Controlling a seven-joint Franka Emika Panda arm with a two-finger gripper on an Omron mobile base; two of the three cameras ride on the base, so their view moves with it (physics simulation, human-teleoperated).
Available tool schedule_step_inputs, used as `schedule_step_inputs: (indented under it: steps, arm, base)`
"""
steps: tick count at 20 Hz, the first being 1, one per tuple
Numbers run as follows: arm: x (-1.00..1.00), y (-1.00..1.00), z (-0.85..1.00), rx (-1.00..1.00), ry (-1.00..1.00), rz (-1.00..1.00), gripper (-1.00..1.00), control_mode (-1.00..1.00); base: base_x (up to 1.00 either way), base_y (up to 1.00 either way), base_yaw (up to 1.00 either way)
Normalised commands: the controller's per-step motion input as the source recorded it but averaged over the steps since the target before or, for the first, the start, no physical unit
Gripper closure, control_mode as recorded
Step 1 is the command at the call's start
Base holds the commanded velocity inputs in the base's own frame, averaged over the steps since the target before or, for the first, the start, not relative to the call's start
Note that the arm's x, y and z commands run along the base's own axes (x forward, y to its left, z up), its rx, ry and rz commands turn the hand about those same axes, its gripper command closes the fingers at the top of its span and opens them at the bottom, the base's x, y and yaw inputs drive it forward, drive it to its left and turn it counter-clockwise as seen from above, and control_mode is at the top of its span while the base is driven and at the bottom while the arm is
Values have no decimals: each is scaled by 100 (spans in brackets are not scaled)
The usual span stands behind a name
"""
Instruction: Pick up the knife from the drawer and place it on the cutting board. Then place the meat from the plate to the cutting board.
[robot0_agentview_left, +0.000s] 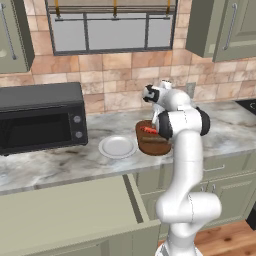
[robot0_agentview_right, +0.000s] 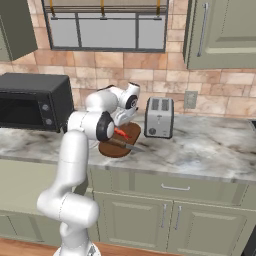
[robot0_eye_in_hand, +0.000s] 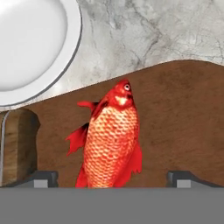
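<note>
Our tool (robot0_eye_in_hand: 112, 179) hangs released over the meat (robot0_eye_in_hand: 111, 135), which lies lengthwise between its fingertips on the cutting board (robot0_eye_in_hand: 183, 113).

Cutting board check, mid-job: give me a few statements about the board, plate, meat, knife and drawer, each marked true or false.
1. The meat, a red-orange fish, lies on the cutting board. True.
2. The plate holds the meat. False: it is bare.
3. The knife is in the drawer. False: it lies on the board.
4. The drawer stands open. True.
5. The gripper is shut on the meat. False: its fingertips stand apart either side of it.
</note>
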Motion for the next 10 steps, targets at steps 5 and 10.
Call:
schedule_step_inputs:
  steps: [5,10]
  arm:
    - [-10,0,34,0,-2,-1,-100,-100]
    - [-44,2,48,0,-10,-4,-100,-100]
  base:
    - [0,0,0]
    - [0,0,0]
